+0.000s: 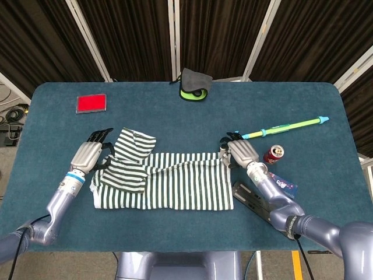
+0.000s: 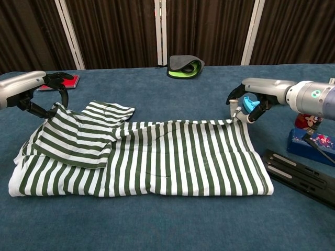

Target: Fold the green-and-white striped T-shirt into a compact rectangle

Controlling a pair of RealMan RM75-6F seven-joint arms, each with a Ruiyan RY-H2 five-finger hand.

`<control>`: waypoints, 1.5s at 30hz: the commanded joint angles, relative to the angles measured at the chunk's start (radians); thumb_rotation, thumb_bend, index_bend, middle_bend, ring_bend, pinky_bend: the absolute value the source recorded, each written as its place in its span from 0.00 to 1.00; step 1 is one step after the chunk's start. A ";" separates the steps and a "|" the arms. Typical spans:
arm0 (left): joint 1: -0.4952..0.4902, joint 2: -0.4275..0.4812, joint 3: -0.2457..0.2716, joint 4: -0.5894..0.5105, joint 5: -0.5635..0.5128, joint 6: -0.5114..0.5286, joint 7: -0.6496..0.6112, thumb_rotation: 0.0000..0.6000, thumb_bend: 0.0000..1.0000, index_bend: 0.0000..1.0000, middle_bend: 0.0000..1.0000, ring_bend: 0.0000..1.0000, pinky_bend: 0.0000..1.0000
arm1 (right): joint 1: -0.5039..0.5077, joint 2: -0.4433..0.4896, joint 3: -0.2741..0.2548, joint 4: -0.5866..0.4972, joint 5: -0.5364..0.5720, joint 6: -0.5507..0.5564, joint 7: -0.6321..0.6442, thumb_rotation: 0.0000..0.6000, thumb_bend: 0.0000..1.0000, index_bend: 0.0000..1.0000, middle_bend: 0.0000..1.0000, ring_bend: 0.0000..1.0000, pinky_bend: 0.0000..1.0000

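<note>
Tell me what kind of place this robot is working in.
Probably a lab or staged test bay, not a home: a blue felt-covered table backed by dark pleated curtain panels with white frames, and unrelated props scattered about, such as a flat red box and a red drink can.
</note>
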 commanded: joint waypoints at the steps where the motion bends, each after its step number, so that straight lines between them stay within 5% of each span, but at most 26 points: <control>1: -0.007 -0.015 -0.006 0.023 -0.003 -0.006 -0.015 1.00 0.55 0.89 0.00 0.00 0.00 | 0.003 -0.013 0.002 0.016 0.001 0.000 0.000 1.00 0.49 0.75 0.20 0.00 0.00; 10: -0.024 -0.040 -0.011 0.076 -0.001 -0.022 -0.034 1.00 0.55 0.89 0.00 0.00 0.00 | 0.017 -0.044 0.009 0.057 0.012 -0.014 -0.003 1.00 0.36 0.66 0.18 0.00 0.00; 18: -0.035 -0.055 -0.014 0.109 -0.003 -0.034 -0.044 1.00 0.55 0.89 0.00 0.00 0.00 | 0.026 -0.062 0.022 0.079 0.027 -0.028 0.008 1.00 0.25 0.28 0.10 0.00 0.00; 32: -0.045 -0.075 -0.017 0.142 -0.009 -0.051 -0.059 1.00 0.55 0.89 0.00 0.00 0.00 | 0.045 -0.068 0.066 0.084 0.065 -0.031 0.017 1.00 0.25 0.26 0.07 0.00 0.00; 45: -0.056 -0.093 -0.022 0.176 -0.015 -0.070 -0.082 1.00 0.55 0.89 0.00 0.00 0.00 | 0.063 -0.036 0.091 0.069 0.237 -0.100 -0.115 1.00 0.25 0.14 0.00 0.00 0.00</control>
